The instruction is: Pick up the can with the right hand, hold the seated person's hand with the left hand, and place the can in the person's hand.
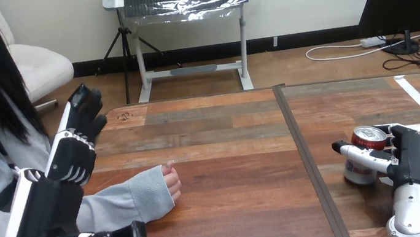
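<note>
Nearest us, on the right, we saw the right hand [411, 158] with fingers wrapped round the can [366, 138], which stood upright on the table [233, 171]. Over on the left, the left hand [68, 160] hung above the person's forearm [114, 206], fingers straight, gripping nothing. The person's hand [171, 183] rested loosely curled on the wood, just right of it.

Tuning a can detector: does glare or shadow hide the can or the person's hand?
Head view: even light, no harsh glare; the red-and-white metal can shows a mild sheen on its silver top, partly covered by the right hand curled round it; the person's hand on the brown wooden table is plainly lit.
</note>
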Robot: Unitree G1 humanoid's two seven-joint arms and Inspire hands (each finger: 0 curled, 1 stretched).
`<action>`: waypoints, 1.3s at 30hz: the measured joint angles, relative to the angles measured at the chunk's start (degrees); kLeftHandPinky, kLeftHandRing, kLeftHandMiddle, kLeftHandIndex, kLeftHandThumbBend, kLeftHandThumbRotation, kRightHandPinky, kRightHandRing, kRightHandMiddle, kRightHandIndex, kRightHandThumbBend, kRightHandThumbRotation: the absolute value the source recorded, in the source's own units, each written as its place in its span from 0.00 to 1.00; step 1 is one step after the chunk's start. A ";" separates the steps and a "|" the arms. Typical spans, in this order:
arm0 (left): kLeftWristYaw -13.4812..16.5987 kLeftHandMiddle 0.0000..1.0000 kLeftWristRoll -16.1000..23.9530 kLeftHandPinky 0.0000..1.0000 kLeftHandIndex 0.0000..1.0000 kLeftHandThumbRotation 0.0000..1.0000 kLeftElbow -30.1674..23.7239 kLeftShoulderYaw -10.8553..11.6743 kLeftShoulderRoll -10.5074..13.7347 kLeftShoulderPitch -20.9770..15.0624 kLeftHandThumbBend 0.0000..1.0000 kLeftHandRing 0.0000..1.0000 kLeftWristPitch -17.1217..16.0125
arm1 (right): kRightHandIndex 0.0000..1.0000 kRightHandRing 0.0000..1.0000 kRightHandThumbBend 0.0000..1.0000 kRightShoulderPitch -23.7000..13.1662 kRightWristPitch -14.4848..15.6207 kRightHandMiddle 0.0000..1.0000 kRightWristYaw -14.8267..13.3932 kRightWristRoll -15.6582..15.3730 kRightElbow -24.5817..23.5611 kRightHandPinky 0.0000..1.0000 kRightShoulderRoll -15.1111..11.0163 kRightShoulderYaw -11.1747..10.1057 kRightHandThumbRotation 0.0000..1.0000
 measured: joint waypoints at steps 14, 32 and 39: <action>0.42 1.00 1.20 0.98 1.00 0.48 -0.88 -0.02 0.01 0.90 1.00 1.00 1.22 | 0.53 0.43 0.80 0.00 -1.07 0.51 -0.83 -0.63 -0.22 0.36 0.26 0.87 0.00; 0.61 1.00 1.17 1.00 1.00 0.46 -1.30 -0.30 0.00 1.09 1.00 1.00 2.37 | 0.53 0.46 0.82 0.00 -3.18 0.51 -0.57 -1.58 -0.57 0.39 1.79 2.13 0.00; 0.79 1.00 1.29 1.00 1.00 0.47 -1.29 -0.33 0.00 1.09 1.00 1.00 2.37 | 0.53 0.45 0.82 0.00 -4.19 0.51 -0.63 -3.18 -0.67 0.39 1.84 3.29 0.00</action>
